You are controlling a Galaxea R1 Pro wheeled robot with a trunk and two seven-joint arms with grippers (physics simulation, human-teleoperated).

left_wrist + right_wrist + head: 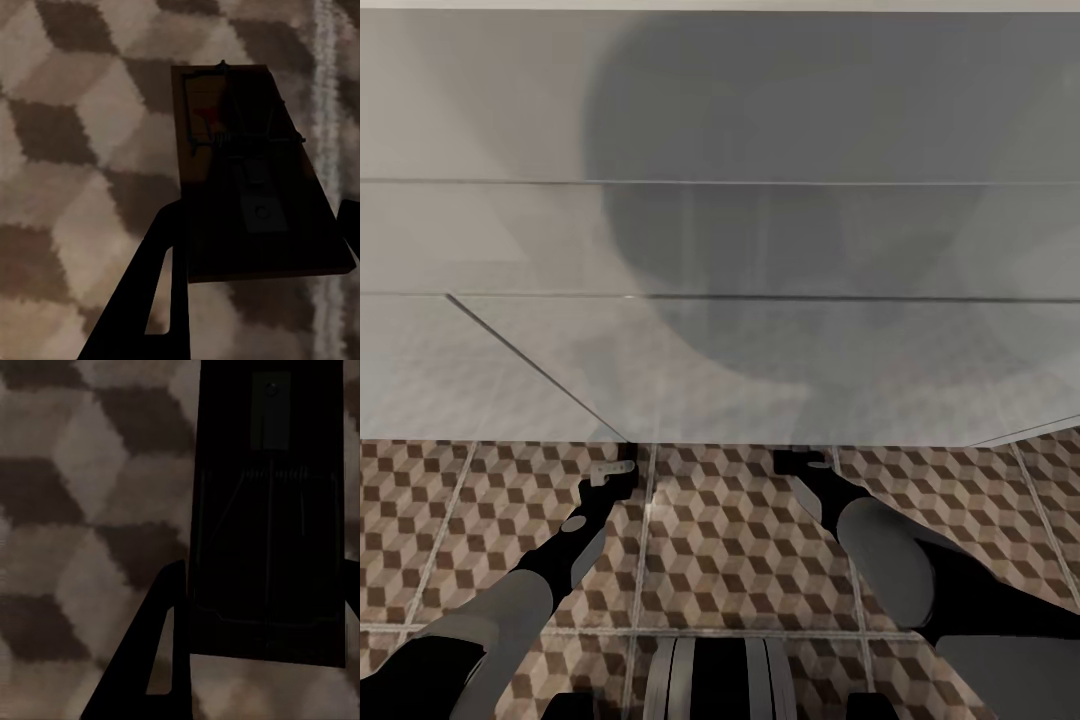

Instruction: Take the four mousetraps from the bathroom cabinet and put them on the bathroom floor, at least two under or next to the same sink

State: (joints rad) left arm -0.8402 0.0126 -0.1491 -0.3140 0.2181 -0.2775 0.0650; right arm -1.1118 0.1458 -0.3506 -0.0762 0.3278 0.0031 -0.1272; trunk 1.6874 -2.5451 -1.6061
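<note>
Left gripper (615, 470) low over the patterned bathroom floor (730, 540), clamped on a mousetrap (247, 180), right gripper (800, 462) likewise gripping a second mousetrap (270, 525), both close before the white sink cabinet (720, 340), its front glossy and shadowed

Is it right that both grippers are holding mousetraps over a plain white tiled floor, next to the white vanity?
Not quite. The floor is brown and beige cube-patterned tile, as the head view shows. The left gripper and right gripper each hold a mousetrap beside the white vanity.
</note>
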